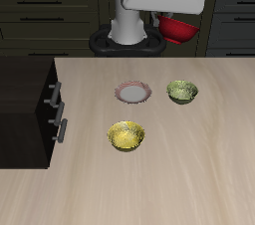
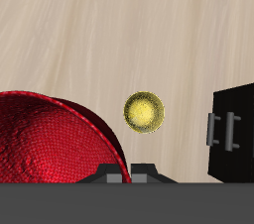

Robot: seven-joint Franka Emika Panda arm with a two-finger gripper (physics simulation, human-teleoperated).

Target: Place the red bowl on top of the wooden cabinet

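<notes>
Red bowl (image 1: pixel 179 30) lifted clear of the tabletop (image 1: pixel 199 169), transfer to the wooden cabinet (image 1: pixel 25 95) pending.
Held aloft by the end effector (image 1: pixel 171 15), which is closed on its rim, the bowl hangs near the robot's base, well apart from the cabinet. Grasp and lift appear complete; carrying across, lowering onto the flat top and release remain.

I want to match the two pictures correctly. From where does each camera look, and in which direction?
Exterior view: from the front and above, facing the robot arm; shows the gripper holding the glossy red bowl high, and the dark wooden cabinet.
Wrist view: on the gripper, looking down at the table; a grey strip of the gripper body and the dark finger tips show.
Shared: red bowl, cabinet, small round yellow bowl.
</notes>
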